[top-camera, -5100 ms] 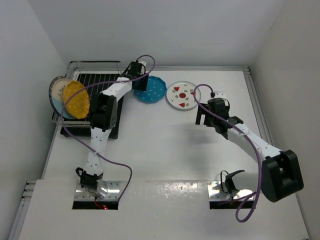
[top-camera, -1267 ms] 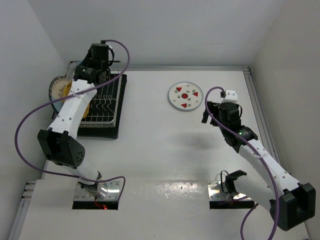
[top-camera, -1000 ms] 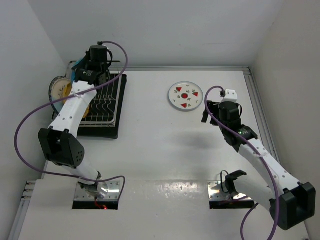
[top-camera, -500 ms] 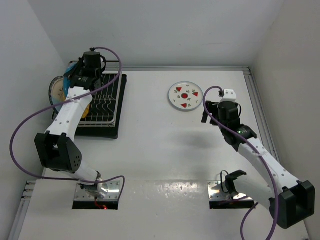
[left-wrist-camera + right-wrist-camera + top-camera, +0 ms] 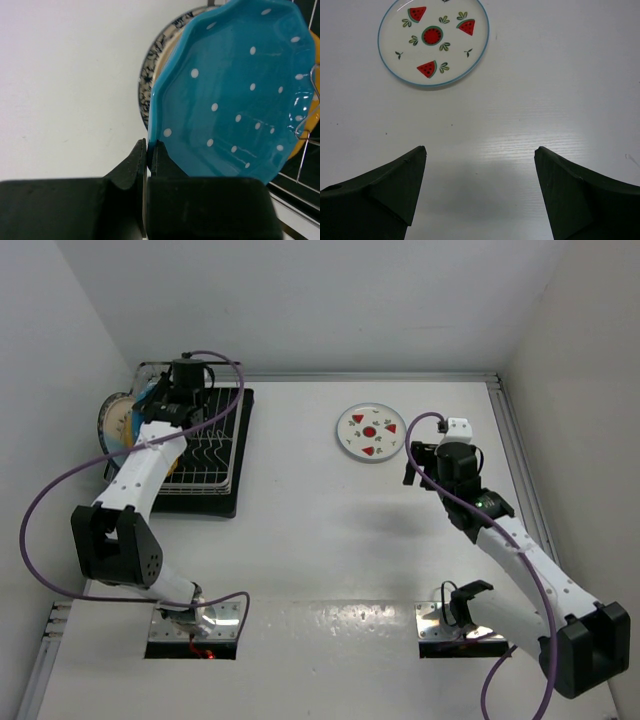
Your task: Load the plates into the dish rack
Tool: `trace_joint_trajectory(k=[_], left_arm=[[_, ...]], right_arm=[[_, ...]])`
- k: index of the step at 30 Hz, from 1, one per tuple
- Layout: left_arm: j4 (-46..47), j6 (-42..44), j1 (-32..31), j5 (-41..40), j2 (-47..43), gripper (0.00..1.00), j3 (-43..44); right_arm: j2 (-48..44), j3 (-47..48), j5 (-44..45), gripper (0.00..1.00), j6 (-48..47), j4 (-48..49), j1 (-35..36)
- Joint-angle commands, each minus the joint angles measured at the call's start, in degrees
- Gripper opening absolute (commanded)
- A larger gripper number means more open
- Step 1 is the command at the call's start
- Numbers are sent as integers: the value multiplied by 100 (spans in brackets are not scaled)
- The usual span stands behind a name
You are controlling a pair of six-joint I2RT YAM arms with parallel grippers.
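The left gripper is clamped on the rim of the blue white-dotted plate, with both fingers pressed together on the near edge of the plate. The plate is held on edge, tilted, over the far left end of the dish rack. In the left wrist view, a bent rack wire crosses in front of the far edge of the plate; whether the plate is seated between the prongs cannot be determined. Directly behind the blue plate stand the blue-floral-rimmed plate and the yellow plate, both already at the left end of the rack. The rack sits on a black drip tray at the far left corner of the table. The right gripper hangs above the table with its fingers spread wide apart and nothing between them. The white plate with red fruit shapes lies flat on the table just beyond the right gripper, well apart from the rack and not touched by either gripper.
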Motion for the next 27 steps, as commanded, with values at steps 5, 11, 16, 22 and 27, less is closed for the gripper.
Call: trace_joint_trajectory(k=[5,11,16,22,27], left_arm=[[289,-421,71,-373,-515,0,-496],[166,-660,71,-215,-515,0,-743],[113,-774,71,-162,-515,13,-796],[8,-774,71,66,-455,52,-673],[-45,-721,71,269,-340,64,-217]], right_arm=[[-95,46,-58,88,-44,287,25],[186,204,-146,88,97,32,34],[283,213,-234,89,114,102,42],[598,300,-471,95,158,129,25],[1599,1002,-796,99,562,-381,-89]])
